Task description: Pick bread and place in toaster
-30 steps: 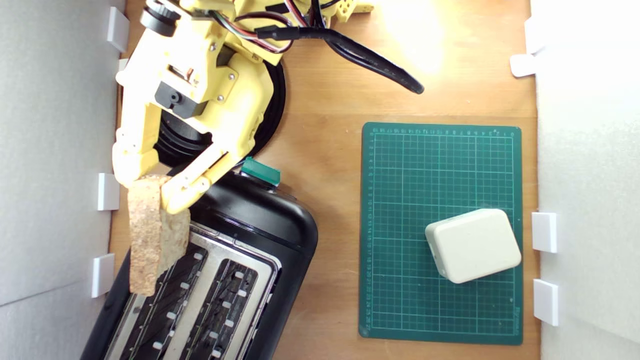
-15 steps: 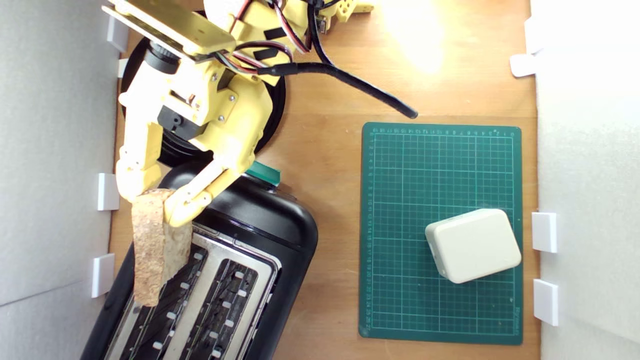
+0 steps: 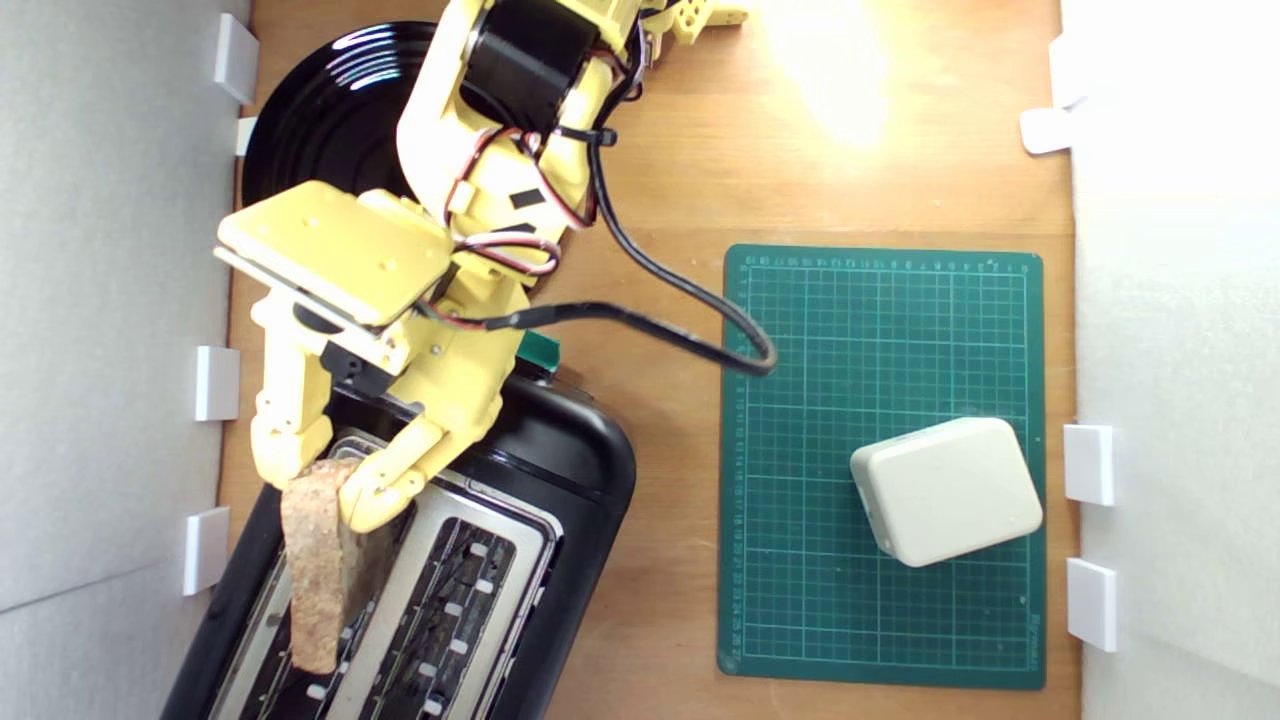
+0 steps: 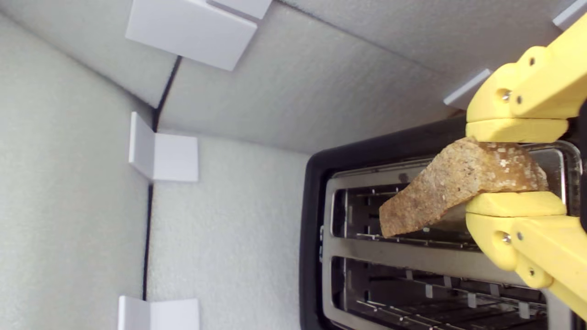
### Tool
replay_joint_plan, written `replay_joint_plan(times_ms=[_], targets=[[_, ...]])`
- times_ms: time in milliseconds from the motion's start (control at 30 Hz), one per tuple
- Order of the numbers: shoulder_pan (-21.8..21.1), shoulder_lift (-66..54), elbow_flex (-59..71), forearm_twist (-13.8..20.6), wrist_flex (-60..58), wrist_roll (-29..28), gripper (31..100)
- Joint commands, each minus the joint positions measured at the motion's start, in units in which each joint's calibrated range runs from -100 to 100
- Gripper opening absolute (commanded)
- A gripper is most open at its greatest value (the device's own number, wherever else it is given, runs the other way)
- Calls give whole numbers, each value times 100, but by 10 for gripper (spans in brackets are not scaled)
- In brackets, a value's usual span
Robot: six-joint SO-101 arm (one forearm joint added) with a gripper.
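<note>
Yellow gripper (image 3: 320, 485) clamped on bread (image 3: 318, 575), slice held edge-up over toaster (image 3: 560, 470) slot nearest the wall

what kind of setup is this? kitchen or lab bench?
Most likely a lab or hobby bench staged as a kitchen task. A wooden tabletop is fenced by white foam panels held with clips, a green cutting mat lies beside the toaster, and the gripper is 3D-printed yellow plastic.

You are looking at a warm brown wooden tabletop (image 3: 660, 220) lying between white foam wall panels (image 3: 110, 300) carrying white plastic clips (image 3: 216, 383); bright overhead glare (image 3: 830, 70) is washing its far end.
</note>
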Motion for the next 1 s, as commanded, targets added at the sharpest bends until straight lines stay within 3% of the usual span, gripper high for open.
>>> replay_joint_plan(times_ms=[0, 433, 700, 967], targets=[[4, 301, -106, -8, -110, -66, 523], [-45, 892, -88, -53, -110, -186, 538], [-85, 692, -70, -53, -102, -165, 738], [-85, 417, -79, -62, -102, -165, 748]])
